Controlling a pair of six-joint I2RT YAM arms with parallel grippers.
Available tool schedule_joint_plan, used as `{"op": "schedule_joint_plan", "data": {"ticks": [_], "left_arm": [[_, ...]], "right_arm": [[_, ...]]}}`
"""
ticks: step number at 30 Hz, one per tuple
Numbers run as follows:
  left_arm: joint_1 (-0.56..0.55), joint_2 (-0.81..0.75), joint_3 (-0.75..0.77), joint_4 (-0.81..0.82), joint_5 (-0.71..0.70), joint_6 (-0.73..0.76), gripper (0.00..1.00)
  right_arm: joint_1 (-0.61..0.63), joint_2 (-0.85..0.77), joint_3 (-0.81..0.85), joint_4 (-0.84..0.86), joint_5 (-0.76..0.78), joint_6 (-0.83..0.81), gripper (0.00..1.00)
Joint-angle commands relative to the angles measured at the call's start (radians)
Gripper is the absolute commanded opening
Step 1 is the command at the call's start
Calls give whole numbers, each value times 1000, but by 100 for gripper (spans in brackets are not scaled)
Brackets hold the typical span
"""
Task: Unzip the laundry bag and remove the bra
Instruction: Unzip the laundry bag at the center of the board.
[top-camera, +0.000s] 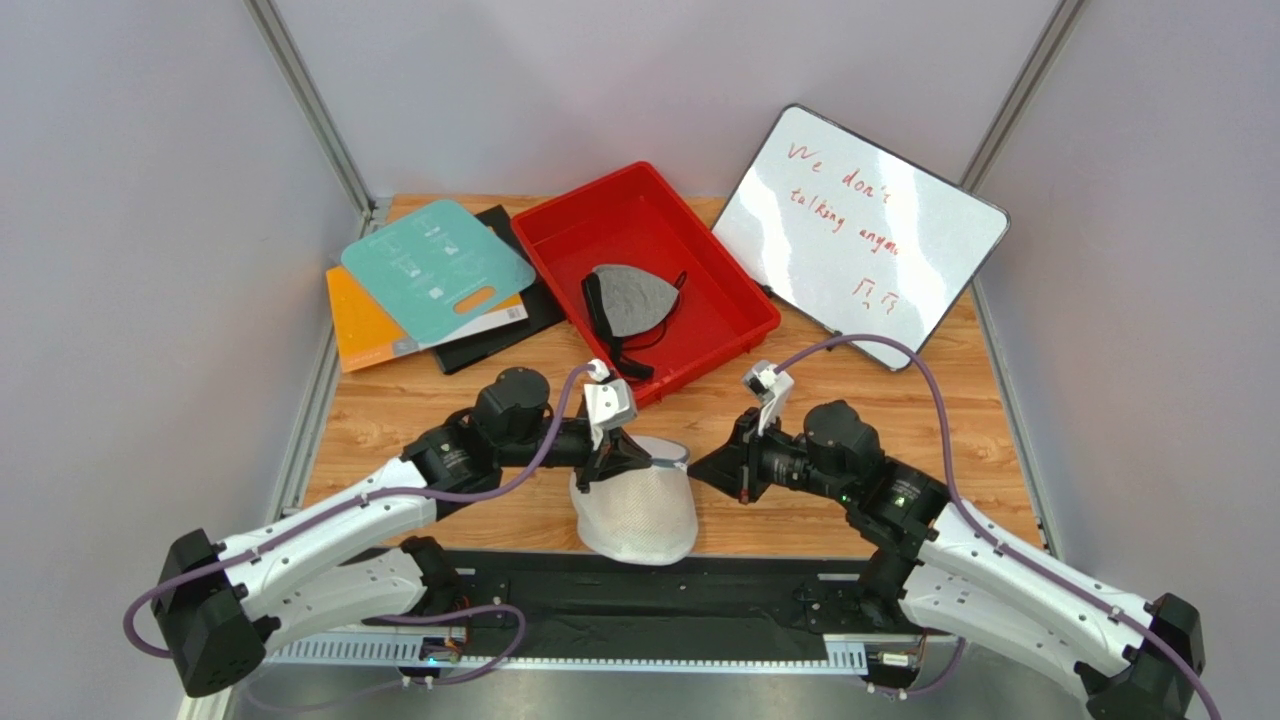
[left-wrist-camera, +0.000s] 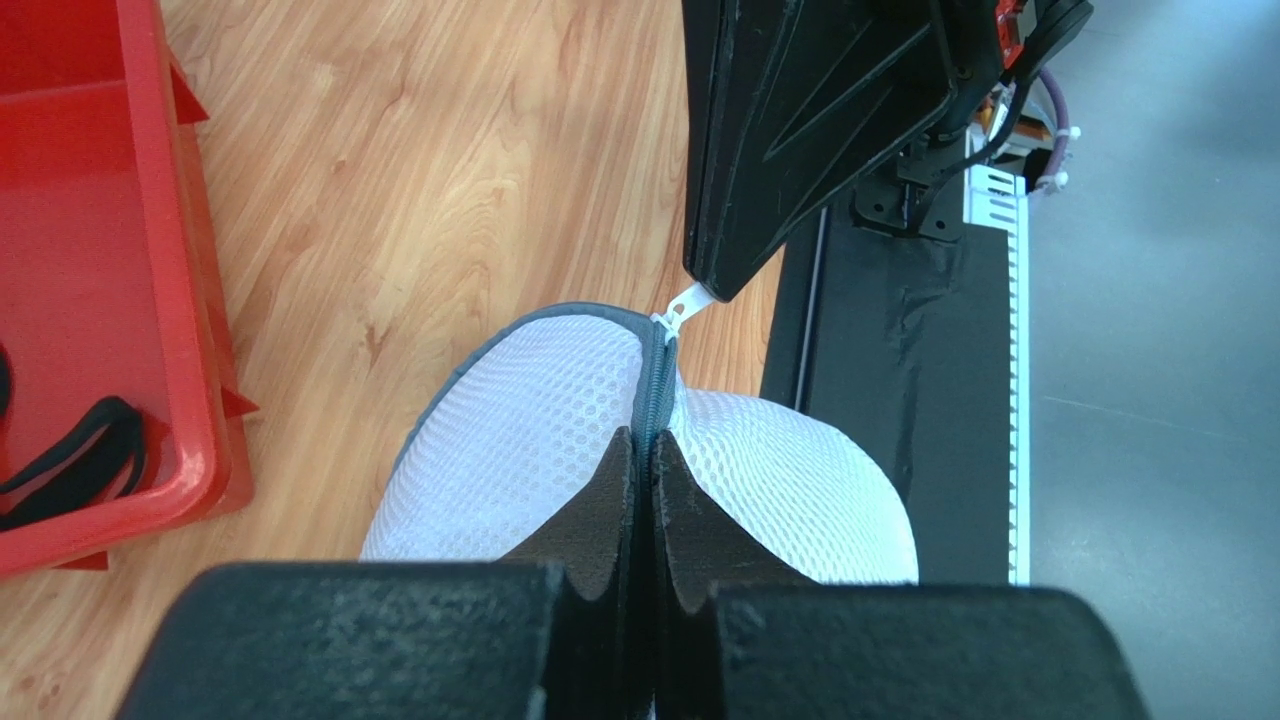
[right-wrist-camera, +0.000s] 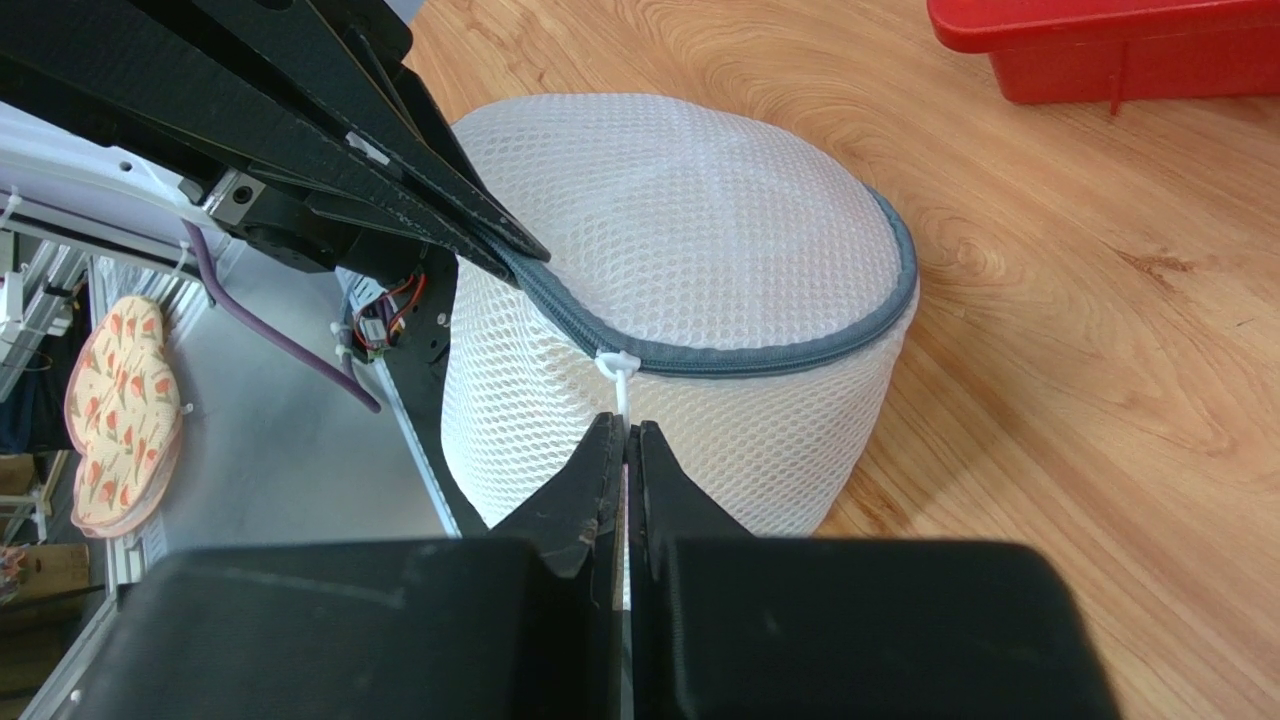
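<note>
The laundry bag (top-camera: 643, 518) is a round white mesh pouch with a grey zipper band (right-wrist-camera: 781, 356), standing on the wooden table at the near edge. It also shows in the left wrist view (left-wrist-camera: 519, 443) and the right wrist view (right-wrist-camera: 691, 210). My left gripper (top-camera: 591, 474) (left-wrist-camera: 649, 450) is shut on the grey zipper band at the bag's rim. My right gripper (top-camera: 699, 468) (right-wrist-camera: 625, 435) is shut on the white zipper pull (right-wrist-camera: 615, 369) (left-wrist-camera: 679, 309). The zipper looks closed. The beige bra is hidden from view.
A red tray (top-camera: 601, 233) behind the bag holds a grey bra with black straps (top-camera: 631, 300). A whiteboard (top-camera: 857, 233) leans at the back right. Teal (top-camera: 436, 270), orange (top-camera: 353, 323) and black boards lie at the back left. A black mat (top-camera: 646, 600) runs along the near edge.
</note>
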Motion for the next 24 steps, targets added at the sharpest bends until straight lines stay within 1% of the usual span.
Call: {"op": "schedule_joint_plan", "data": {"ticks": [1, 2, 3, 5, 6, 7, 8, 9, 10, 11, 16, 22, 24], "left_arm": [[7, -23, 0, -5, -42, 16, 6], [7, -23, 0, -3, -42, 9, 11], [7, -23, 1, -2, -41, 6, 23], [7, -22, 9, 4, -29, -1, 36], [7, -17, 12, 7, -21, -1, 45], [7, -13, 21, 12, -1, -1, 48], [7, -6, 27, 15, 10, -1, 57], [6, 9, 37, 18, 20, 0, 72], [6, 21, 56, 18, 40, -1, 77], [7, 32, 67, 21, 51, -1, 79], [4, 128, 124, 50, 114, 0, 87], [-7, 193, 136, 66, 137, -1, 88], [-20, 205, 135, 72, 140, -27, 88]], "right_arm": [[-6, 10, 26, -6, 2, -19, 0], [-7, 13, 26, -4, 1, -18, 0], [-7, 13, 26, 2, -5, -16, 0], [-7, 17, 26, 8, -13, -7, 0], [-7, 17, 26, 16, -25, -7, 0], [-7, 20, 26, 17, -28, -1, 0], [-7, 21, 26, 20, -33, -1, 0], [-7, 20, 26, 25, -39, 1, 0], [-7, 18, 26, 26, -39, 1, 0], [-7, 18, 26, 26, -42, 5, 0], [-7, 10, 30, 20, -56, 5, 0], [-7, -13, 33, 6, -50, 7, 0], [-6, -11, 35, 5, -48, 5, 0]]}}
